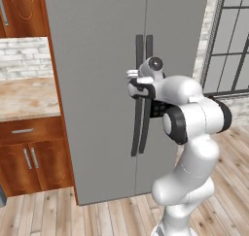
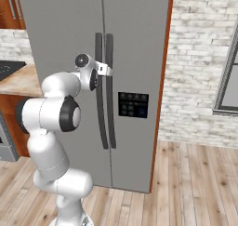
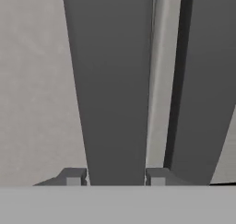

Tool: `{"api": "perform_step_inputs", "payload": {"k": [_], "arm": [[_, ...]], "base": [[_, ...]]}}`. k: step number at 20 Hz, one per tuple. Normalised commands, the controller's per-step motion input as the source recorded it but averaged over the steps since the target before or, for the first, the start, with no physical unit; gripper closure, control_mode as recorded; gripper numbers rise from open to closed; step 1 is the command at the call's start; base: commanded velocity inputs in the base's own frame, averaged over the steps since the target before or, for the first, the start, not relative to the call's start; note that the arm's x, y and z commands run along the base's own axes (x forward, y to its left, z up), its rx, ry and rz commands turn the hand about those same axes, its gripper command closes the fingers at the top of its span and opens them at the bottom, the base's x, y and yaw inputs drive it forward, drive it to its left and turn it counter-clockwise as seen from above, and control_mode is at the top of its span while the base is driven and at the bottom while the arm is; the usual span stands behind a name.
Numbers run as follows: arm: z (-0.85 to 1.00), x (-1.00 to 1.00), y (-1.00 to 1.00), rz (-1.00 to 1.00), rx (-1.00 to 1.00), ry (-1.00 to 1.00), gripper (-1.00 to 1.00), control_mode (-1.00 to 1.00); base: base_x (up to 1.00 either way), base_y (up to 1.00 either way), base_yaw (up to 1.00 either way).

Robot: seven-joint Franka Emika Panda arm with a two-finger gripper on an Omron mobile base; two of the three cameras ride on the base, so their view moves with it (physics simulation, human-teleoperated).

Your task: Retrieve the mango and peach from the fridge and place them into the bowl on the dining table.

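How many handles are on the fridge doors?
2: the left door's handle, which the gripper is closed around, and the right door's handle just beside it.

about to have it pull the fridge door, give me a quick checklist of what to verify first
1. Gripper on a handle: ok, its fingertips flank the left door handle of the fridge.
2. Jaws closed on it: ok, both tips sit tight against the handle's sides.
3. Right handle clear of the grip: ok, it stands beside it, outside the fingers.
4. Doors shut: ok, both lie flush.
5. Swing room for the left door: cannot tell, the counter stands close on that side.
6. Mango and peach inside: cannot tell, interior hidden.
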Motion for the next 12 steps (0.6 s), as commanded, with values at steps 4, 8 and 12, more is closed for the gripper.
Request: {"api": "perform_step_inputs", "payload": {"k": [4,8,12], "arm": [[0.14,-0.75,-0.10,0.00,0.00,-0.02,1.00,-1.00],[0.37,-1.00,0.00,0.00,0.00,0.00,1.00,-1.00],[0.49,-0.99,0.06,0.00,-0.02,0.00,1.00,-1.00]], "base": [[0.00,0.00,0.00],[0.00,0.00,0.00],[0.00,0.00,0.00]]}}
